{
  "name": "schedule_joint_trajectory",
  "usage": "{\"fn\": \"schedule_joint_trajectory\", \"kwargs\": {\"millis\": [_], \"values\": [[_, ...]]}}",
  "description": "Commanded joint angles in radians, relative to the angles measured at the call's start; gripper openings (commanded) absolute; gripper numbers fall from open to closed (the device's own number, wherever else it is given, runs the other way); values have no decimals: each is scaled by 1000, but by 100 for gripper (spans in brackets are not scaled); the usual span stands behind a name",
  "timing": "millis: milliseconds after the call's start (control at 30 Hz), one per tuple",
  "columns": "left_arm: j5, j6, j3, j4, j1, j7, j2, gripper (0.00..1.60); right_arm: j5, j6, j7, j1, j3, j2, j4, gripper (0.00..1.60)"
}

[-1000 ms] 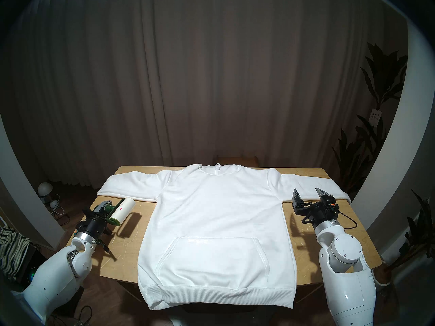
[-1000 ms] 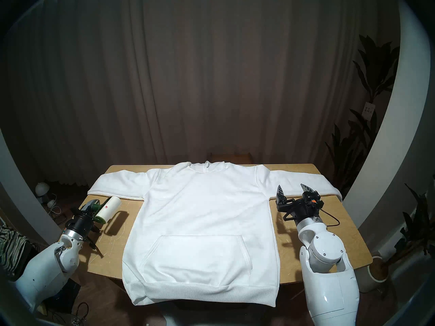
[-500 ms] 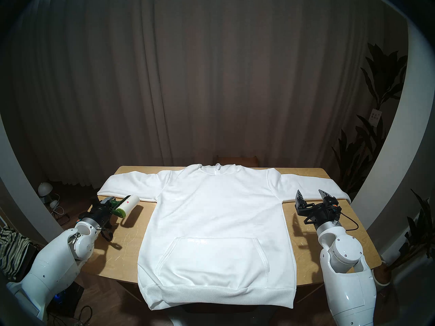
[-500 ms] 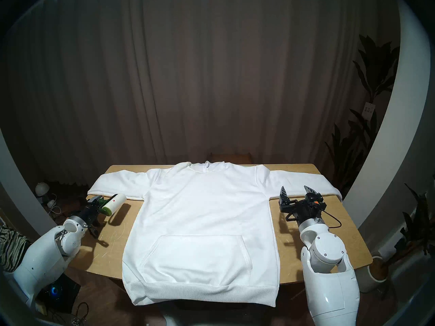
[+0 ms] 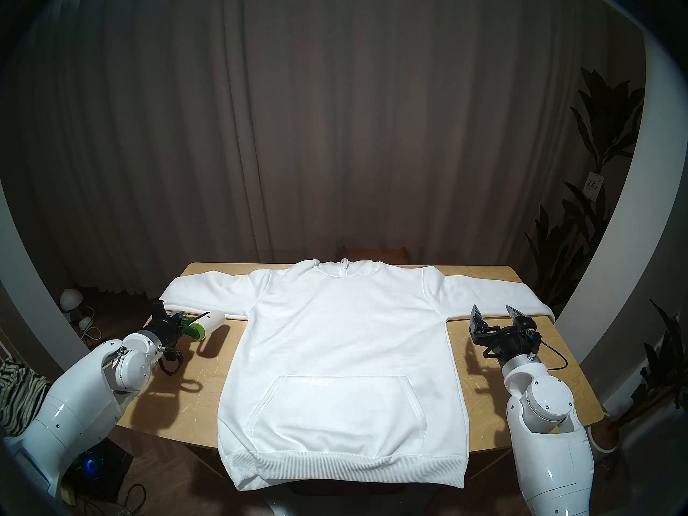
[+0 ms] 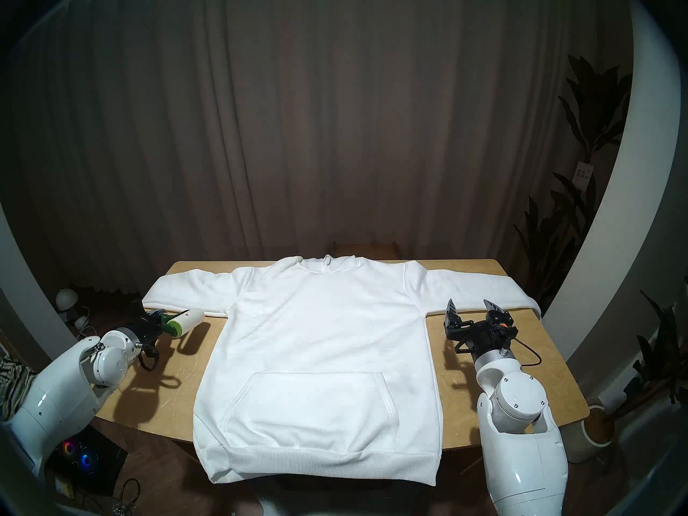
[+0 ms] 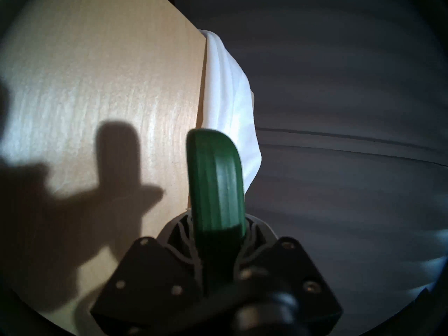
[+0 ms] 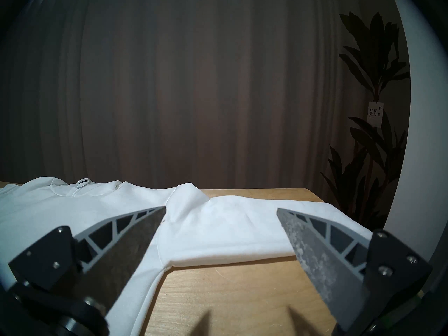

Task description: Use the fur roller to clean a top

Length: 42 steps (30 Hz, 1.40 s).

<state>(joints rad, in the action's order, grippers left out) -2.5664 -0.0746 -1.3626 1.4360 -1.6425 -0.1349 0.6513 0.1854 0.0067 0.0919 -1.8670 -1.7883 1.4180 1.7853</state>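
Observation:
The white hooded top (image 5: pixel 335 336) lies flat on the wooden table (image 5: pixel 208 377), front up, with its pocket toward me; it also shows in the other head view (image 6: pixel 316 336). My left gripper (image 5: pixel 178 319) is shut on the dark green handle (image 7: pixel 215 182) of the fur roller (image 5: pixel 208 321). The roller's white cylinder hangs low over the table just in front of the top's left sleeve (image 7: pixel 230 98). My right gripper (image 5: pixel 495 312) is open and empty above the table in front of the right sleeve (image 8: pixel 242 231).
A potted plant (image 5: pixel 595 206) stands at the right of the table. Lamps and cables (image 5: pixel 78 314) lie on the floor at the left. A curtain hangs behind. A chair back (image 5: pixel 372 252) shows beyond the far table edge.
My left arm has swung outward and lowered, turning the roller so it lies flatter and closer to the left sleeve. My right gripper has moved slightly right and down, still open.

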Motion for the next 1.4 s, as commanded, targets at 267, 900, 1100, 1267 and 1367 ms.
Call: {"fn": "schedule_joint_trajectory", "kwargs": {"millis": [267,900,1100,1267,1367], "values": [[18,-17,24,-32,45,-92,-24,0,11,-29,15,1,-13,2,14,160],[20,34,62,-91,82,-131,-8,46,5,-27,7,-43,-33,14,65,160],[24,19,57,-67,55,-138,-22,97,8,-28,7,-43,-33,12,67,160],[48,-13,61,-39,32,-143,-39,160,8,-26,10,-44,-28,12,67,160],[34,-31,51,-12,7,-153,-47,160,7,-26,12,-44,-27,12,66,160]]}}
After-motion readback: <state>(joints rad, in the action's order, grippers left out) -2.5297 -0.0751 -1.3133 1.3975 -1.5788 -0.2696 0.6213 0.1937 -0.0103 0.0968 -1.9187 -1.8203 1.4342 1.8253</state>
